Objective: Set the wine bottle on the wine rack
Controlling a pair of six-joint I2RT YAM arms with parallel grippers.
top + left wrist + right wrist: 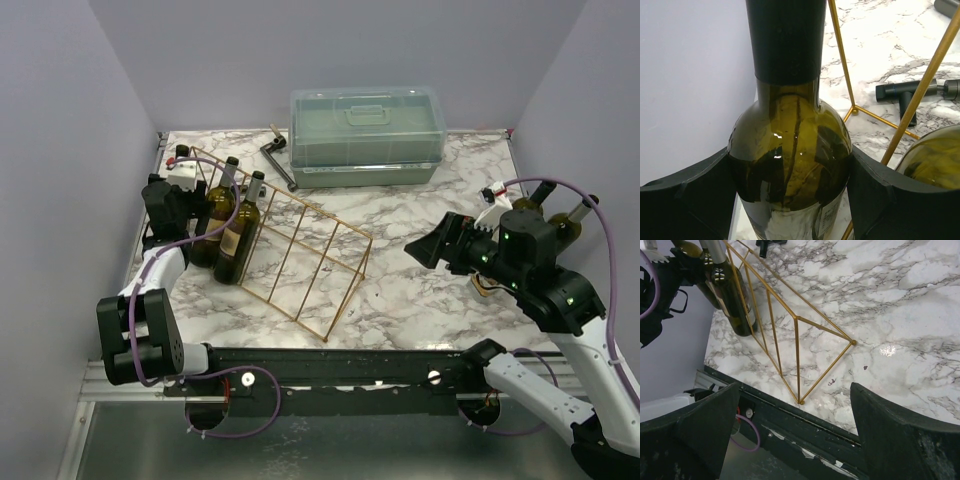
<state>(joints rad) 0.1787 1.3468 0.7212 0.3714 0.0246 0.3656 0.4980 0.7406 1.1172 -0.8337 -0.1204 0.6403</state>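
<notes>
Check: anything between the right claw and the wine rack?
Nothing: only bare marble table separates the right claw from the wine rack, per the top view.

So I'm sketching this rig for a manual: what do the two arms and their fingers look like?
The left arm and right arm both pair blocky black joint housings with white links; a purple cable loops along each. Small green lights dot the right arm's black housings. The fingers are broad matte-black wedges.
</notes>
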